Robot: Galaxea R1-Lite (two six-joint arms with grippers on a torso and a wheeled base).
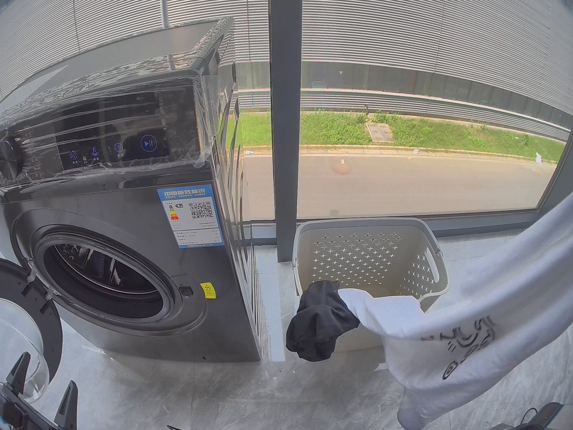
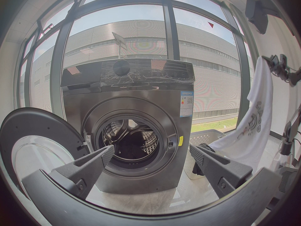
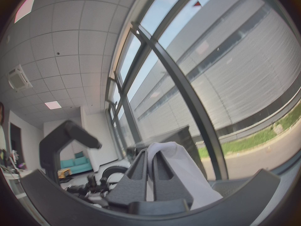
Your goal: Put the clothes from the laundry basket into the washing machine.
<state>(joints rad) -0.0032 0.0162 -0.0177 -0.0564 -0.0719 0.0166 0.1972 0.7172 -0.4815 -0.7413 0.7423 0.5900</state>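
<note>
Grass verge (image 1: 418,132), road (image 1: 406,183), teal sofa (image 3: 76,164)

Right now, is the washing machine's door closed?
No, the door stands swung wide open beside the uncovered drum opening.

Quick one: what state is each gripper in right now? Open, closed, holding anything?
Left gripper: open, holding nothing.
Right gripper: closed on the white shirt.
</note>
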